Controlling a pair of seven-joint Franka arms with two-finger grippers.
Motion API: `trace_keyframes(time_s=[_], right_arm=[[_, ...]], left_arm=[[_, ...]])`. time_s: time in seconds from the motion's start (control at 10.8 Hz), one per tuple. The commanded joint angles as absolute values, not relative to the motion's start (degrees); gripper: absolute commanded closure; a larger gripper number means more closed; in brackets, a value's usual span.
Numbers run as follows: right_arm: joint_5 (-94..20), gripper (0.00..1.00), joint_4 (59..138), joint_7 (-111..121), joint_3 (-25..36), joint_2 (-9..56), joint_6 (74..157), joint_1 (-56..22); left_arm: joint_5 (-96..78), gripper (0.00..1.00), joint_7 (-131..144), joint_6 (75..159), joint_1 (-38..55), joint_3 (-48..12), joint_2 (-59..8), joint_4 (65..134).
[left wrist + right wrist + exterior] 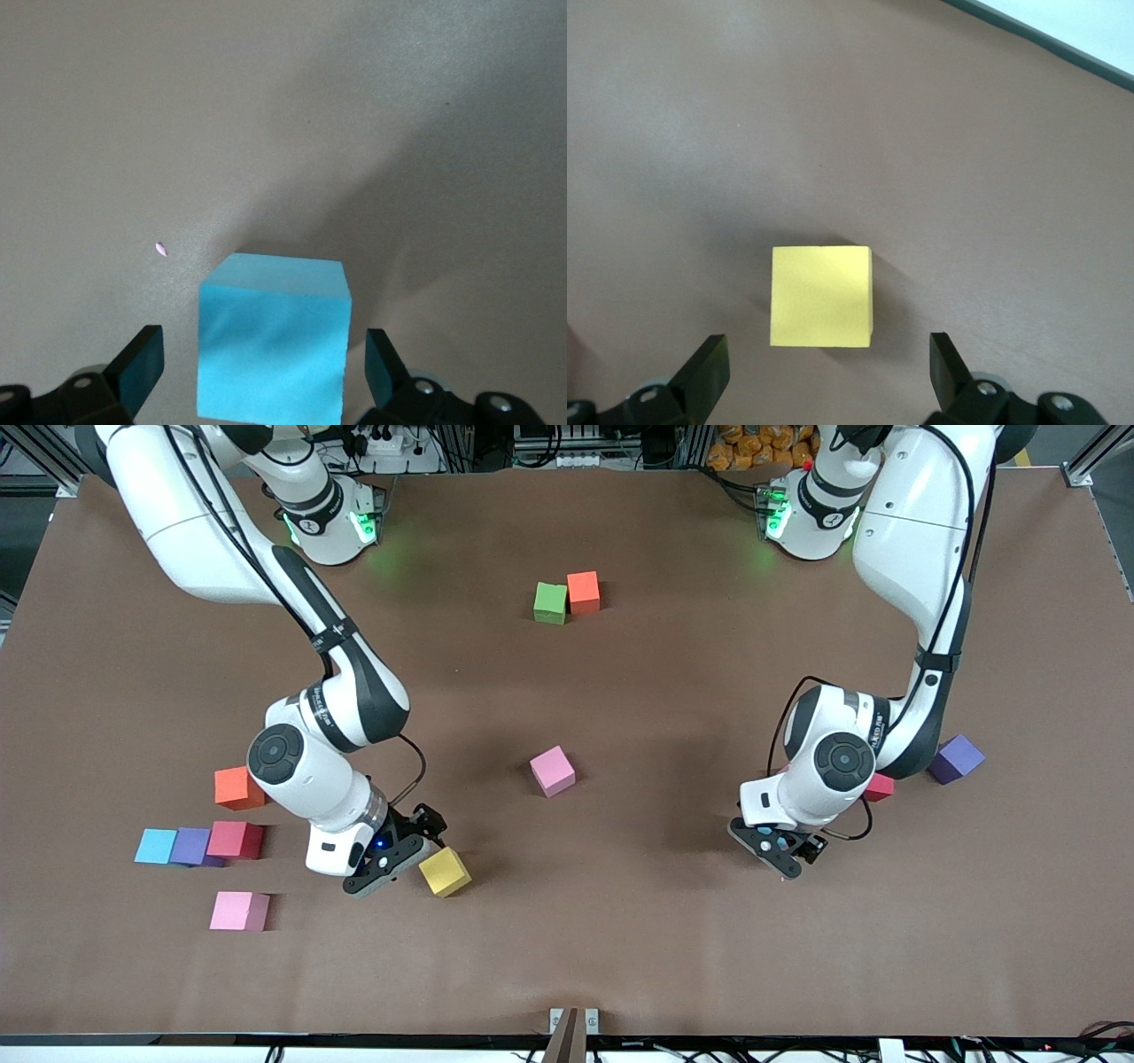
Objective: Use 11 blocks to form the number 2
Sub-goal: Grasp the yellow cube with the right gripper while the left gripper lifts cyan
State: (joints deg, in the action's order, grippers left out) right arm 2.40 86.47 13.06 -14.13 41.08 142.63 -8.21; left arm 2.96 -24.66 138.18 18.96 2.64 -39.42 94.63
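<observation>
Table (567,957), read from the right arm's end. Near that end edge, toward the camera-side corner, loose blocks: orange block (237,788), light blue block (156,846) touching a purple block (191,846), which touches a red block (236,839); a pink block (239,911) nearest the camera. Right gripper (396,856) well above the table, fingers (943,354) spread wide. Yellow block (444,871) sits square-on ahead of the gap, untouched, so an advance would bracket it. Mid-table: second pink block (552,771) alone. Toward the base-side edge, green block (550,602) touches a second orange block (583,592), perhaps the start of the digit; no 2 yet. Left gripper (780,850) lower, fingers (142,354) apart on either side of a cyan block (271,345) with gaps both sides, not gripped. Beside that arm: second red block (879,786), second purple block (955,759). No tray or bin seen.
</observation>
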Motion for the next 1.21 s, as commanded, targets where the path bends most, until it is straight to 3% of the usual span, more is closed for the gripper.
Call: trace_keyframes(time_s=[0.0, 0.28, 0.46, 0.93, 1.12], right_arm=[[2.7, 0.00, 85.7, 10.9, -12.9, 42.4, 147.3, -11.5], [3.0, 0.00, 85.5, 11.1, -12.7, 45.8, 153.1, -12.1], [9.3, 0.00, 84.9, 11.1, -11.2, 47.2, 154.2, -12.2], [10.2, 0.00, 85.3, 10.8, -10.8, 49.6, 159.5, -11.6], [10.0, 0.00, 85.3, 10.5, -10.8, 50.3, 160.0, -11.5]], left_arm=[[3.6, 0.00, -24.8, 138.8, 19.2, 3.3, -39.1, 95.4], [3.2, 0.00, -24.7, 138.8, 19.0, 3.3, -39.1, 95.7], [3.0, 0.09, -24.7, 138.8, 18.8, 3.3, -39.0, 95.7], [1.1, 0.80, -22.9, 138.8, 19.2, 3.3, -38.3, 95.6], [1.0, 0.95, -19.0, 138.3, 19.4, 3.1, -36.0, 96.9]])
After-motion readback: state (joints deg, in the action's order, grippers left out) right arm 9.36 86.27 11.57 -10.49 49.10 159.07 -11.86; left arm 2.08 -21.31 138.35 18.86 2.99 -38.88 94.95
